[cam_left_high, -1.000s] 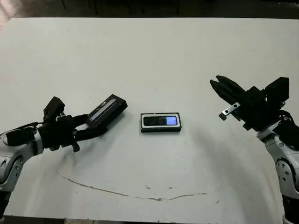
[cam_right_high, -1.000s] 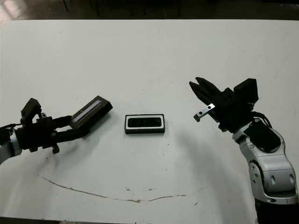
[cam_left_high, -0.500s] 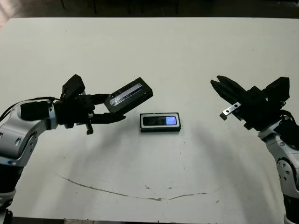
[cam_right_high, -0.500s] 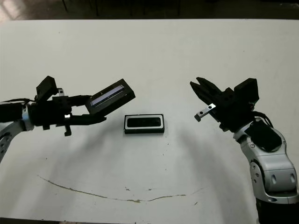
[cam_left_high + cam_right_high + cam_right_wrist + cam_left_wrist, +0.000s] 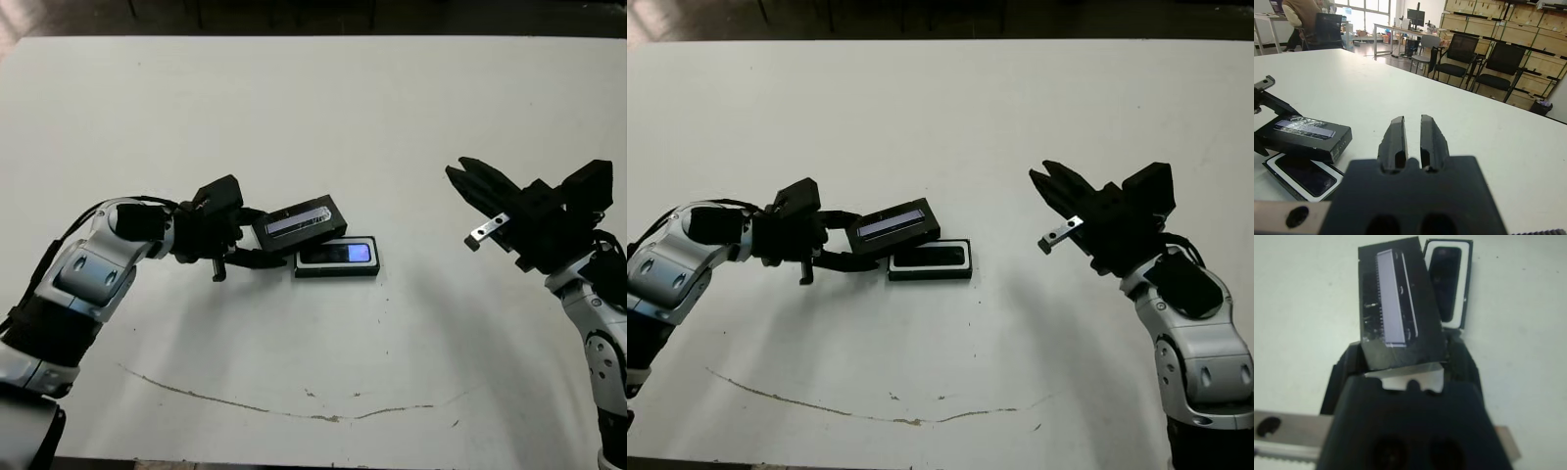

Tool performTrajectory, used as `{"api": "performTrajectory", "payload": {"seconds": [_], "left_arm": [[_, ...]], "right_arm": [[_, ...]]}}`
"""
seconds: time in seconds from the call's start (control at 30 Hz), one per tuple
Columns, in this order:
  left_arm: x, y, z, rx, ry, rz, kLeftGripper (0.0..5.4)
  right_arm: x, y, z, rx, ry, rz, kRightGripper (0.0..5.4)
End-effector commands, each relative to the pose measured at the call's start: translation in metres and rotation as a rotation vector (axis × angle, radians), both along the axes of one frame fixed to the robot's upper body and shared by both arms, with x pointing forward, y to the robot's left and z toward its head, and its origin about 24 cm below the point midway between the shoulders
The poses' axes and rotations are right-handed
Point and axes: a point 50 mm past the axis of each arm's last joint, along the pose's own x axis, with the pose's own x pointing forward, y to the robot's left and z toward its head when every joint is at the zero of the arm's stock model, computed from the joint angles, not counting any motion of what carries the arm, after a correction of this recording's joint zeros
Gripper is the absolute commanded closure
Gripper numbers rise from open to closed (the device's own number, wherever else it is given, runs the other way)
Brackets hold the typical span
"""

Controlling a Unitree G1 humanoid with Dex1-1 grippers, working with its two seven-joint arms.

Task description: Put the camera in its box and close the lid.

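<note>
The box (image 5: 337,257) lies flat near the middle of the white table (image 5: 313,117), a shallow black tray with rounded corners and a thin white lining around its rim. The camera (image 5: 338,254) rests inside it, a slim black bar whose glossy face glints blue at its 3 o'clock end. The left gripper (image 5: 257,238) grips the lid (image 5: 299,222) by one short end, the fingers clamped on it. The lid is a flat black rectangle with a silvery stripe along its top, tilted and raised over the box's 10 o'clock corner. The right gripper (image 5: 460,175) hangs above the table at 3 o'clock, well apart from the box, its two fingers nearly together around nothing.
</note>
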Motion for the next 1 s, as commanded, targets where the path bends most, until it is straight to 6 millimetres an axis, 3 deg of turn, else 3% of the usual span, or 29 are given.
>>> {"api": "performTrajectory", "payload": {"seconds": [0.03,0.7,1.0], "left_arm": [[0.0005,-0.0002,-0.0136,0.04,0.069,-0.018,3.84],[-0.0033,-0.0034,-0.0128,0.074,0.163,-0.14,3.84],[0.0043,-0.0034,-0.0157,0.131,0.169,-0.135,3.84]], "right_arm": [[-0.0006,-0.0031,-0.0028,-0.002,0.027,-0.01,5.4],[0.0017,-0.0022,-0.0037,-0.038,0.025,-0.016,5.4],[0.0014,-0.003,-0.0052,-0.039,0.038,-0.024,5.4]]}}
